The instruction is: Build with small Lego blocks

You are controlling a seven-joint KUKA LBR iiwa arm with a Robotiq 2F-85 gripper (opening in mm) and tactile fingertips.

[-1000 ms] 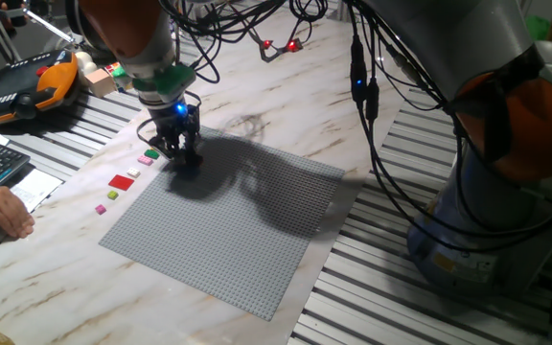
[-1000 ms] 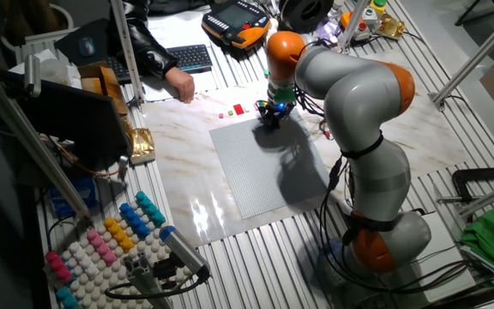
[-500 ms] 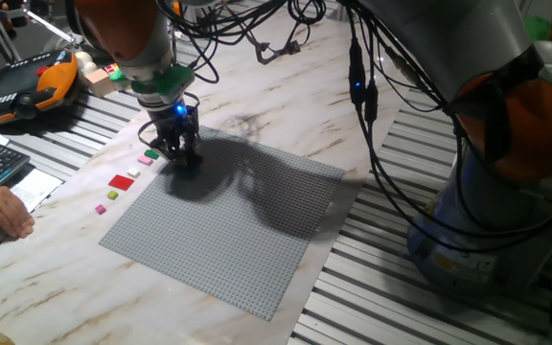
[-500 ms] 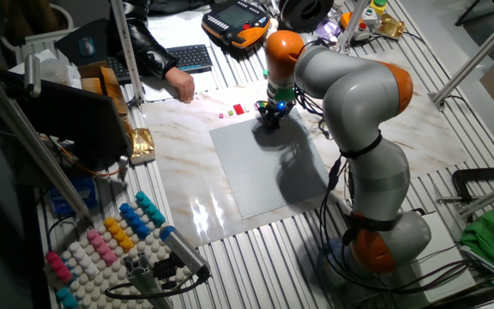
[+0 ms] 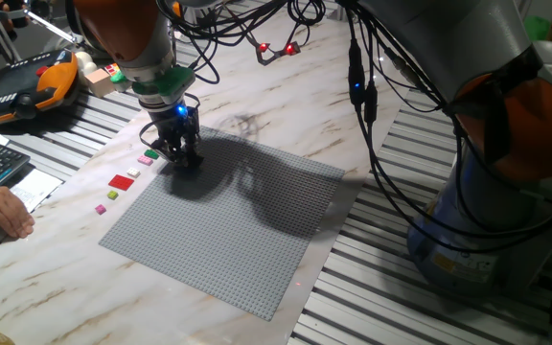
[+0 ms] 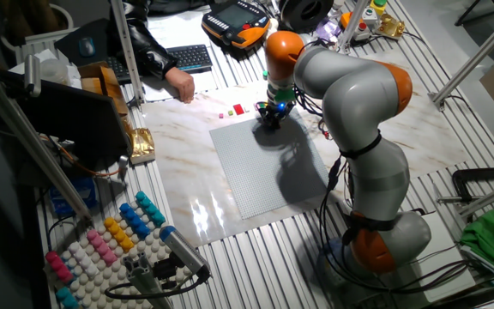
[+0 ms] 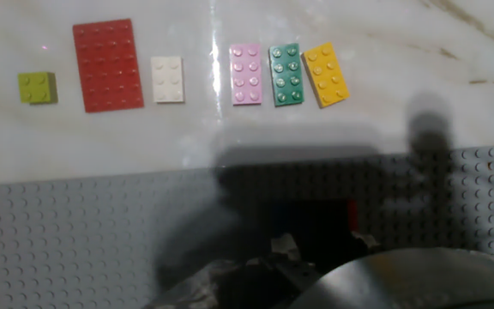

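**Jaws down at the baseplate edge, bricks lined up beside it**

I see the marble worktop [image 5: 286, 105] carrying the big grey baseplate [image 5: 238, 220], and my arm [image 6: 350, 94] bends over it so the gripper [image 5: 176, 153] sits low at the plate's corner nearest the loose bricks. The jaws are partly open — whether they are closed on something between them I cannot tell. Through the hand view the bricks lie in a row on the marble, just off the plate's edge: the lime square, the red plate [image 7: 104, 65] — largest — then the white brick, pink brick [image 7: 246, 75], green brick [image 7: 286, 75] and yellow brick [image 7: 327, 75].
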